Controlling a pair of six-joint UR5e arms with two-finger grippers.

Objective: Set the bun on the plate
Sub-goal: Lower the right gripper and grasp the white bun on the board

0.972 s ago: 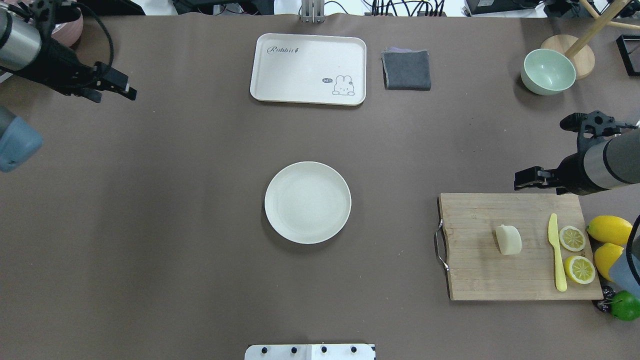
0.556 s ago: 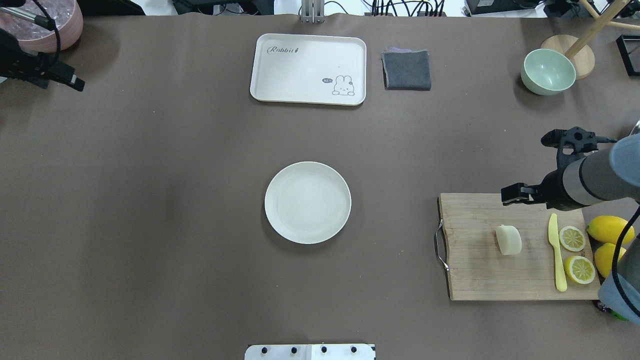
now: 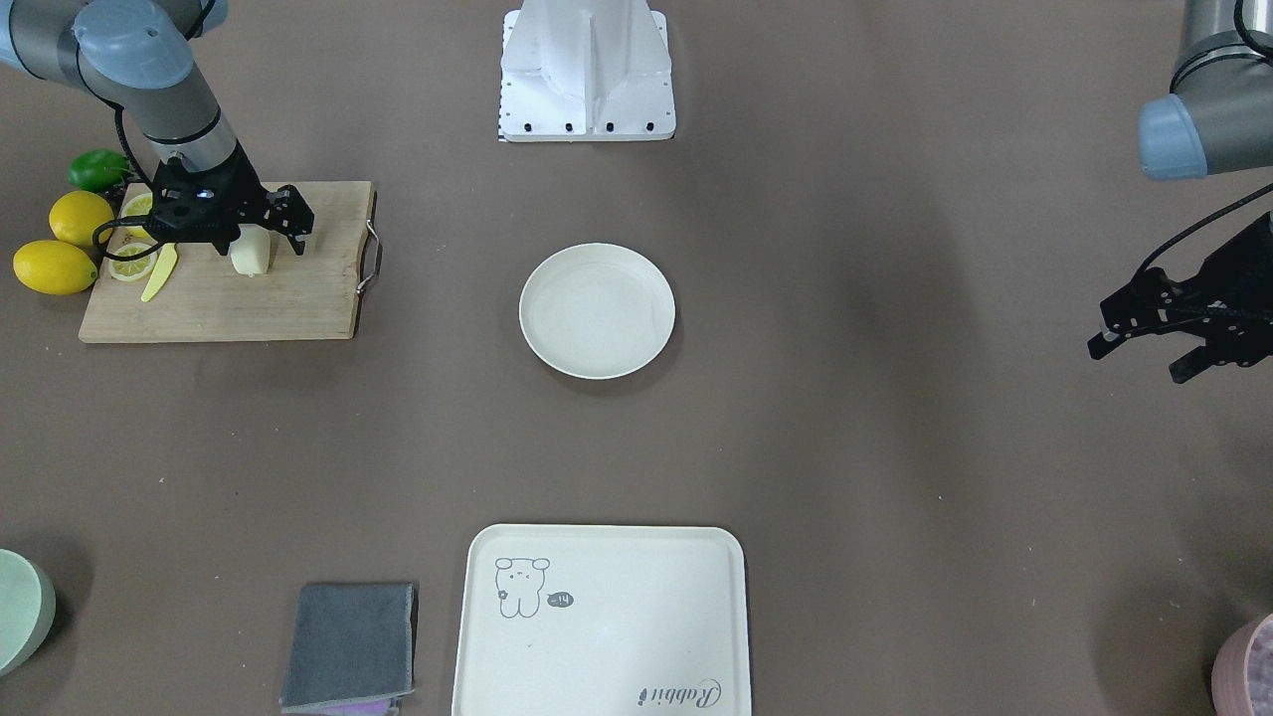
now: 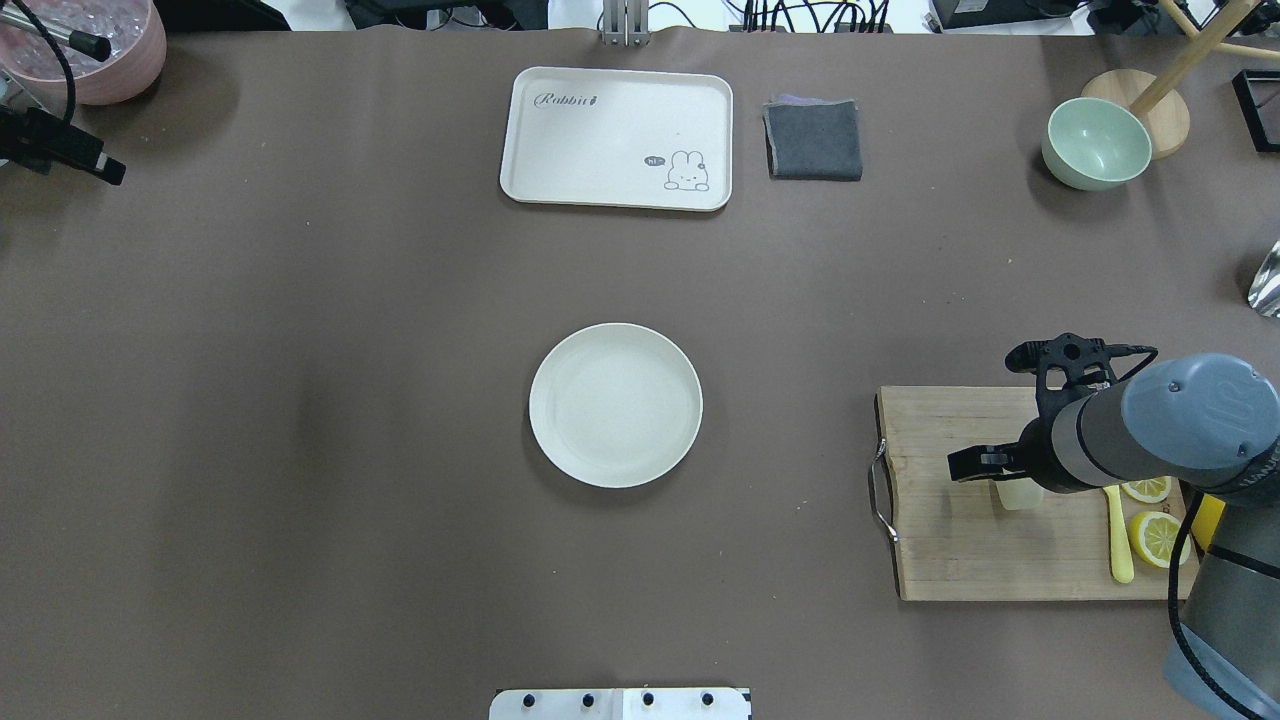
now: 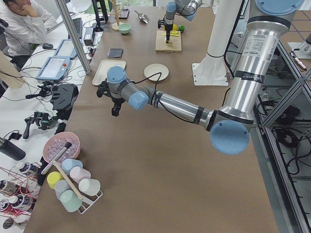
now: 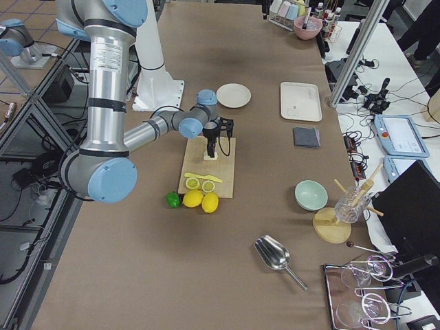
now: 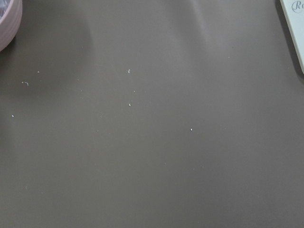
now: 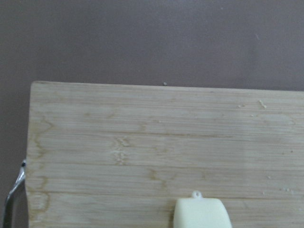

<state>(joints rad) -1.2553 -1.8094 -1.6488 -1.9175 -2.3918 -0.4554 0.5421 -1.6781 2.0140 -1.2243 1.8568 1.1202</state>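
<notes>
1. Over the cutting board (image 3: pixel 249 308), the right gripper (image 3: pixel 257 233) points down with its jaws apart, just above the bun (image 3: pixel 251 259). I cannot tell whether a finger touches it.
2. The bun lies on the board near the yellow knife (image 3: pixel 157 278) and the lemon slices (image 3: pixel 129 264), well apart from the plate (image 3: pixel 597 310).
3. The plate sits at mid-table with nothing on it.
4. By my judgement the step in hand is the reach for the bun, with the grasp not yet made.
5. The next move calls for settling the fingers on either side of the bun and closing gently, since it looks soft. After that comes a lift and a carry across to the plate.
6. Far off at the other side, the left gripper (image 3: pixel 1137 364) hangs over the table with its jaws apart, holding nothing.
</notes>
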